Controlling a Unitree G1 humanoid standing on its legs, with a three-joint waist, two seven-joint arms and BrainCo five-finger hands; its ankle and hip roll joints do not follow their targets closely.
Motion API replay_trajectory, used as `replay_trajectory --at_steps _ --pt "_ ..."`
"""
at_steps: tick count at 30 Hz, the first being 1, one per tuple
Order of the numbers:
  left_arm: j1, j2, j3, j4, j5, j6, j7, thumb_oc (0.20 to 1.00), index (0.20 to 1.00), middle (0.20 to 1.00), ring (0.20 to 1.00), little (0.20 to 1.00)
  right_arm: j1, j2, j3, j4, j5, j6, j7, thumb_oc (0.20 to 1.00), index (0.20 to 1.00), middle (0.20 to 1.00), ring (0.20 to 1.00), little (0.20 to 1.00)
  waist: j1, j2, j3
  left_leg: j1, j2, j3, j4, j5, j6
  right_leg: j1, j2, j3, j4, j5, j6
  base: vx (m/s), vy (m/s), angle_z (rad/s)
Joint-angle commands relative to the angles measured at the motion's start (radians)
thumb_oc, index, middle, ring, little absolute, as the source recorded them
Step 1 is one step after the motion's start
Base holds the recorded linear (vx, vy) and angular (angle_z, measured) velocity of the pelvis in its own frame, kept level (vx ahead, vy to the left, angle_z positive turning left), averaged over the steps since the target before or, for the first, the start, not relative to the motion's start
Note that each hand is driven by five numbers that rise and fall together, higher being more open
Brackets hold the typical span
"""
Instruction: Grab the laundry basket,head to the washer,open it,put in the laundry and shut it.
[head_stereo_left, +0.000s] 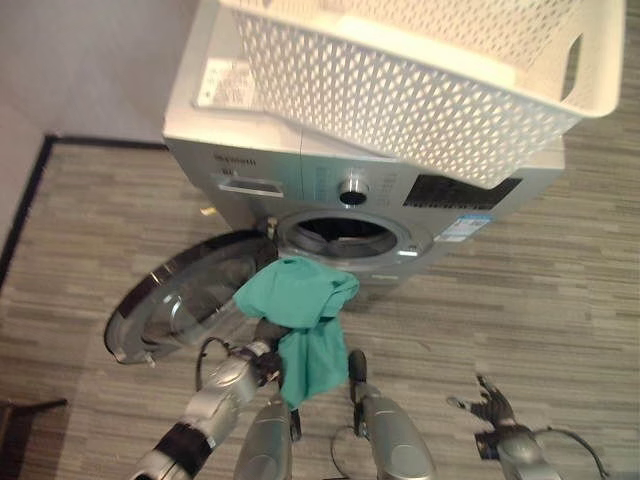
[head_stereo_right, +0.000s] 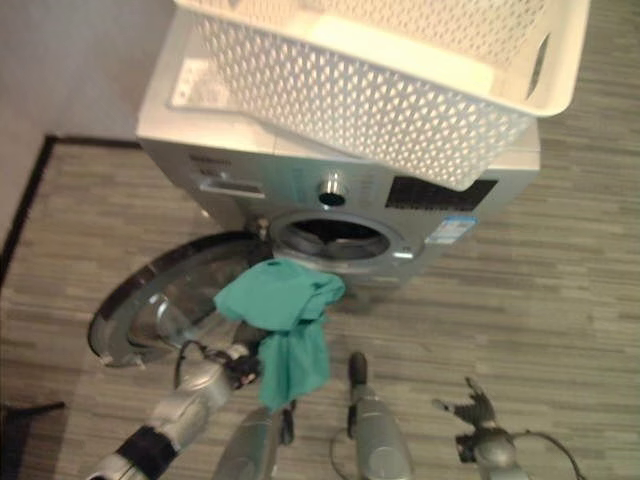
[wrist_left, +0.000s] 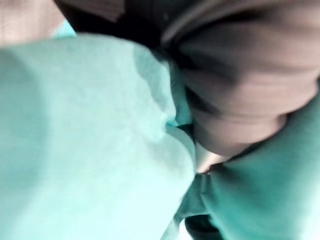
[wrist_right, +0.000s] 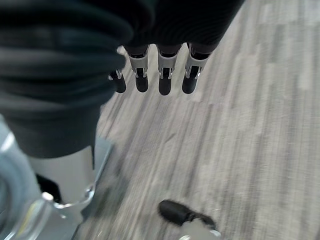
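My white laundry basket (head_stereo_left: 420, 90) sits on the washer (head_stereo_left: 300, 170), whose door (head_stereo_left: 185, 295) is open. My left hand (head_stereo_left: 268, 352) holds the teal cloth (head_stereo_left: 300, 320) mid-frame, not inside yet. My right hand (head_stereo_left: 495, 408) hangs lower right, fingers straight. Door needs shutting.

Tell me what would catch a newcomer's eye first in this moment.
The teal cloth stands out: it hangs from the left hand, held up just in front of the washer's open drum, with the round door swung wide to the robot's left. Next comes the white laundry basket, sitting tilted on top of the washer. The right hand hangs open over the floor.
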Motion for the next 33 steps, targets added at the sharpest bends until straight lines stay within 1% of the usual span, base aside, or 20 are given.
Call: replay_trajectory --at_steps 1,3,6,9,11,12,13,14,15,17,18,19,22,25,27,28,29,31,32,33 --pt "-0.052 -0.042 0.027 0.039 0.077 -0.088 0.083 0.200 0.200 0.200 0.200 0.200 0.028 -0.056 0.048 -0.065 -0.017 -0.016 -0.010 1.000 1.000 1.000 1.000 1.000 -0.012 -0.028 -0.030 -0.058 -0.037 -0.010 0.220 -0.136 0.047 0.004 0.003 -0.001 0.007 -0.029 0.040 -0.07 -0.011 -0.05" --pt "-0.078 -0.068 0.034 0.091 0.089 -0.089 0.101 0.200 0.200 0.200 0.200 0.200 0.021 -0.056 0.058 -0.085 -0.019 -0.017 -0.015 1.000 1.000 1.000 1.000 1.000 -0.015 -0.031 -0.020 -0.087 -0.036 -0.009 0.252 -0.151 0.050 -0.026 0.007 -0.003 0.032 -0.038 0.039 -0.05 -0.002 0.00" --pt "-0.172 -0.114 0.071 0.229 0.102 -0.100 0.166 0.200 0.200 0.200 0.200 0.200 -0.002 -0.061 0.073 -0.140 -0.019 -0.022 -0.039 1.000 1.000 1.000 1.000 1.000 -0.039 -0.048 0.004 -0.204 -0.037 -0.015 0.347 -0.177 0.055 -0.137 0.002 -0.018 0.107 -0.048 0.037 -0.08 0.000 0.04" --pt "-0.243 -0.124 0.122 0.326 0.086 -0.107 0.204 0.200 0.200 0.200 0.200 0.200 -0.032 -0.064 0.083 -0.152 -0.019 -0.024 -0.052 1.000 1.000 1.000 1.000 1.000 -0.059 -0.065 0.010 -0.276 -0.022 -0.006 0.406 -0.202 0.057 -0.209 0.009 -0.014 0.142 -0.049 0.040 -0.03 0.043 0.03" --pt "-0.270 -0.117 0.140 0.344 0.074 -0.108 0.211 0.200 0.200 0.200 0.200 0.200 -0.044 -0.070 0.082 -0.165 -0.017 -0.024 -0.056 1.000 1.000 1.000 1.000 1.000 -0.065 -0.071 0.012 -0.295 -0.016 -0.001 0.419 -0.208 0.058 -0.227 0.012 -0.012 0.148 -0.048 0.041 0.00 0.041 -0.08" --pt "-0.301 -0.115 0.174 0.377 0.049 -0.111 0.219 0.200 0.200 0.200 0.200 0.200 -0.053 -0.071 0.083 -0.167 -0.014 -0.024 -0.057 1.000 1.000 1.000 1.000 1.000 -0.074 -0.079 0.014 -0.322 -0.009 0.002 0.440 -0.219 0.059 -0.253 0.017 -0.011 0.159 -0.048 0.044 0.08 0.094 -0.11" --pt "-0.351 -0.106 0.229 0.432 0.002 -0.114 0.229 0.200 0.200 0.200 0.200 0.200 -0.075 -0.075 0.096 -0.169 -0.005 -0.027 -0.053 1.000 1.000 1.000 1.000 1.000 -0.077 -0.083 0.016 -0.341 0.009 0.001 0.479 -0.271 0.060 -0.272 0.036 -0.001 0.182 -0.073 0.052 0.08 0.094 -0.13" --pt "-0.352 -0.106 0.230 0.433 0.002 -0.114 0.228 0.200 0.200 0.200 0.200 0.200 -0.075 -0.075 0.096 -0.168 -0.005 -0.027 -0.053 1.000 1.000 1.000 1.000 1.000 -0.077 -0.083 0.016 -0.342 0.010 0.001 0.480 -0.272 0.060 -0.272 0.036 -0.001 0.183 -0.073 0.052 0.11 0.130 -0.43" --pt "-0.421 -0.072 0.303 0.508 -0.035 -0.117 0.241 0.200 0.200 0.200 0.200 0.200 -0.091 -0.082 0.109 -0.178 -0.004 -0.029 -0.041 1.000 1.000 1.000 1.000 1.000 -0.092 -0.101 0.019 -0.375 0.021 0.010 0.518 -0.296 0.070 -0.306 0.044 0.006 0.204 -0.077 0.057 0.05 0.087 -0.45" --pt "-0.487 -0.039 0.379 0.598 -0.092 -0.109 0.246 0.200 0.200 0.200 0.200 0.200 -0.099 -0.086 0.119 -0.168 -0.002 -0.029 -0.031 1.000 1.000 1.000 1.000 1.000 -0.103 -0.114 0.017 -0.398 0.026 0.014 0.545 -0.314 0.076 -0.325 0.050 0.009 0.216 -0.081 0.062 0.08 0.097 -0.36" --pt "-0.533 -0.009 0.404 0.636 -0.110 -0.103 0.247 0.200 0.200 0.200 0.200 0.200 -0.101 -0.091 0.128 -0.163 -0.005 -0.029 -0.028 1.000 1.000 1.000 1.000 1.000 -0.112 -0.123 0.016 -0.405 0.029 0.015 0.557 -0.326 0.080 -0.334 0.055 0.011 0.223 -0.085 0.064 0.05 0.060 -0.23" --pt "-0.537 -0.007 0.405 0.641 -0.112 -0.104 0.244 0.200 0.200 0.200 0.200 0.200 -0.104 -0.090 0.130 -0.163 -0.005 -0.029 -0.028 1.000 1.000 1.000 1.000 1.000 -0.113 -0.123 0.017 -0.407 0.029 0.015 0.559 -0.327 0.080 -0.336 0.055 0.011 0.225 -0.086 0.064 0.05 0.058 -0.21" --pt "-0.676 0.132 0.481 0.739 -0.169 -0.084 0.235 0.200 0.200 0.200 0.200 0.200 -0.108 -0.100 0.155 -0.154 0.003 -0.031 0.006 1.000 1.000 1.000 1.000 1.000 -0.137 -0.140 0.002 -0.441 0.038 0.025 0.595 -0.357 0.088 -0.361 0.063 0.015 0.226 -0.091 0.071 0.10 0.080 -0.15" --pt "-0.805 0.218 0.459 0.785 -0.184 -0.072 0.221 0.200 0.200 0.200 0.200 0.200 -0.085 -0.108 0.172 -0.165 0.006 -0.028 0.031 1.000 1.000 1.000 1.000 1.000 -0.151 -0.136 -0.014 -0.457 0.034 0.024 0.611 -0.369 0.091 -0.374 0.061 0.018 0.232 -0.093 0.078 0.08 0.015 -0.13" --pt "-0.843 0.236 0.449 0.794 -0.190 -0.072 0.221 0.200 0.200 0.200 0.200 0.200 -0.081 -0.107 0.174 -0.166 0.010 -0.026 0.042 1.000 1.000 1.000 1.000 1.000 -0.153 -0.134 -0.021 -0.460 0.032 0.024 0.612 -0.372 0.092 -0.377 0.061 0.017 0.231 -0.094 0.078 0.06 0.025 -0.06" --pt "-0.957 0.278 0.409 0.769 -0.207 -0.087 0.232 0.200 0.200 0.200 0.200 0.200 -0.080 -0.101 0.175 -0.161 0.018 -0.022 0.055 1.000 1.000 1.000 1.000 1.000 -0.156 -0.131 -0.029 -0.474 0.028 0.025 0.619 -0.379 0.095 -0.386 0.065 0.019 0.220 -0.091 0.080 0.09 0.043 0.00" --pt "-1.016 0.295 0.380 0.751 -0.224 -0.100 0.235 0.200 0.200 0.200 0.200 0.200 -0.078 -0.101 0.172 -0.155 0.022 -0.021 0.057 1.000 1.000 1.000 1.000 1.000 -0.154 -0.128 -0.031 -0.483 0.026 0.025 0.623 -0.380 0.095 -0.393 0.067 0.020 0.217 -0.091 0.079 0.08 0.025 0.02" --pt "-1.112 0.282 0.357 0.711 -0.299 -0.136 0.246 0.200 0.200 0.200 0.200 0.200 -0.060 -0.098 0.174 -0.163 0.028 -0.019 0.061 1.000 1.000 1.000 1.000 1.000 -0.151 -0.126 -0.031 -0.496 0.023 0.023 0.632 -0.384 0.096 -0.396 0.066 0.021 0.211 -0.089 0.081 0.05 -0.023 0.00" --pt "-1.168 0.252 0.344 0.653 -0.378 -0.169 0.244 0.200 0.200 0.200 0.200 0.200 -0.046 -0.099 0.164 -0.179 0.032 -0.017 0.059 1.000 1.000 1.000 1.000 1.000 -0.153 -0.125 -0.028 -0.507 0.018 0.022 0.642 -0.388 0.098 -0.400 0.063 0.020 0.210 -0.088 0.083 0.04 -0.024 -0.04" --pt "-1.194 0.200 0.317 0.571 -0.413 -0.195 0.231 0.200 0.200 0.200 0.200 0.200 -0.032 -0.100 0.157 -0.197 0.030 -0.013 0.059 1.000 1.000 1.000 1.000 1.000 -0.155 -0.122 -0.024 -0.516 0.014 0.018 0.650 -0.391 0.100 -0.408 0.063 0.018 0.211 -0.087 0.083 0.04 -0.016 -0.05"
